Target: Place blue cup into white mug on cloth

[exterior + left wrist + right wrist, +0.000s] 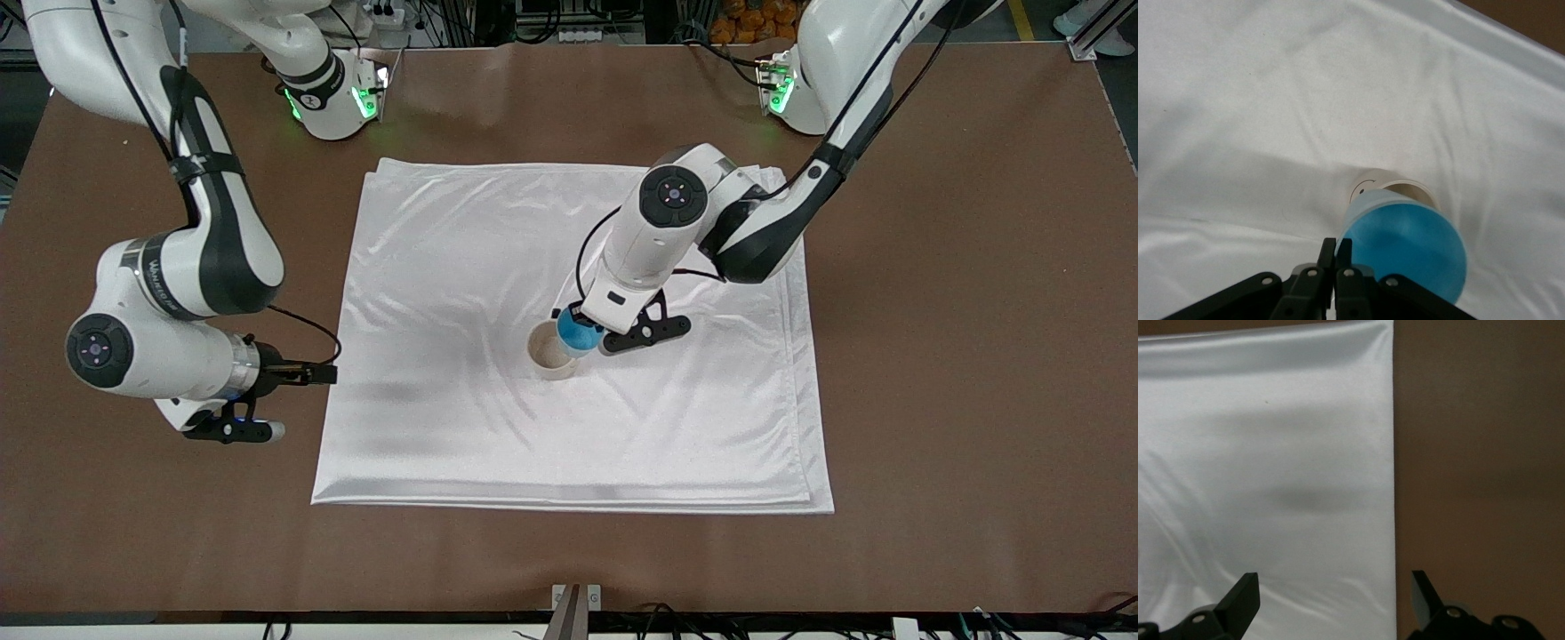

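On the cloth (pixel 498 267), the left gripper (pixel 582 331) pinches the blue cup's (pixel 578 335) rim over the white mug (pixel 549 351); off-centre, it could tip the mug. The right gripper (pixel 267 404) is moving, open.

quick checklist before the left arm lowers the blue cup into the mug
1. Left gripper fingers shut on the blue cup rim: ok.
2. White mug upright on the cloth, mouth open: ok.
3. Blue cup centred over the mug: not ok; it sits off toward the left arm's end, overlapping the rim.
4. Cup level: not ok, it looks tilted.
5. Right gripper open, moving over the cloth edge at the right arm's end, away from the mug: ok.
6. Mug interior free of objects: ok.
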You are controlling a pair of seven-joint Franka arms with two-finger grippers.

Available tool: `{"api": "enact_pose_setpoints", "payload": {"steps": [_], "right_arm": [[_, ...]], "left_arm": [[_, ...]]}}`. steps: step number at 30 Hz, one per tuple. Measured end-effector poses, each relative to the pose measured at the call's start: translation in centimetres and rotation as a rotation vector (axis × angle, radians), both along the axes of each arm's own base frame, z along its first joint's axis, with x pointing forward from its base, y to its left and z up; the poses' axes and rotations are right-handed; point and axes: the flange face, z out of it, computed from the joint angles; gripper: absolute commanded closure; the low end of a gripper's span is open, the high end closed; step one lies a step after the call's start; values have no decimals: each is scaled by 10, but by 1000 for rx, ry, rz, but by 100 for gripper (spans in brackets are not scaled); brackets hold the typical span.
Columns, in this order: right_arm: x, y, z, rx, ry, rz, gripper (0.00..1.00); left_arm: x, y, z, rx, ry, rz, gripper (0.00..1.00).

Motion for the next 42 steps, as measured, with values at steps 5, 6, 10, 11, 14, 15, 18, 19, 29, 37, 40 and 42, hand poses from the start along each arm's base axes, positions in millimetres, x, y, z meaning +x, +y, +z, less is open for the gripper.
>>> {"api": "enact_pose_setpoints", "payload": {"steps": [5, 6, 10, 11, 14, 15, 18, 19, 29, 37, 40, 42], "right_arm": [[2, -34, -9, -15, 5, 12, 0], [3, -40, -9, -18, 5, 9, 0], [4, -64, -9, -21, 4, -8, 0], [4, -68, -8, -21, 3, -12, 0], [3, -76, -1, -22, -4, -17, 0], [3, -77, 4, -23, -7, -17, 0], [-2, -77, 26, -27, -25, -5, 0], [-4, -77, 35, -28, -32, 4, 0], [-43, -73, 141, -33, -90, 73, 0], [-75, -63, 204, -54, -127, 97, 0], [-85, -65, 223, -84, -150, 102, 0], [-91, -69, 234, -100, -159, 101, 0]], "left_arm": [[-5, -14, -18, 17, -33, -6, 100], [-7, -18, -21, 20, -36, -7, 100], [-15, -32, -30, 31, -42, -10, 100], [-16, -35, -32, 31, -41, -9, 100], [-18, -40, -35, 31, -40, -9, 100], [-18, -40, -36, 30, -42, -9, 100], [-15, -40, -38, 26, -44, -5, 64], [-15, -39, -39, 27, -44, -4, 46], [-11, -39, -47, 18, -47, 2, 0], [-3, -39, -17, -6, -84, 12, 0], [-1, -32, 7, 15, -89, 18, 0], [0, -24, 25, 37, -89, 22, 0]]}}
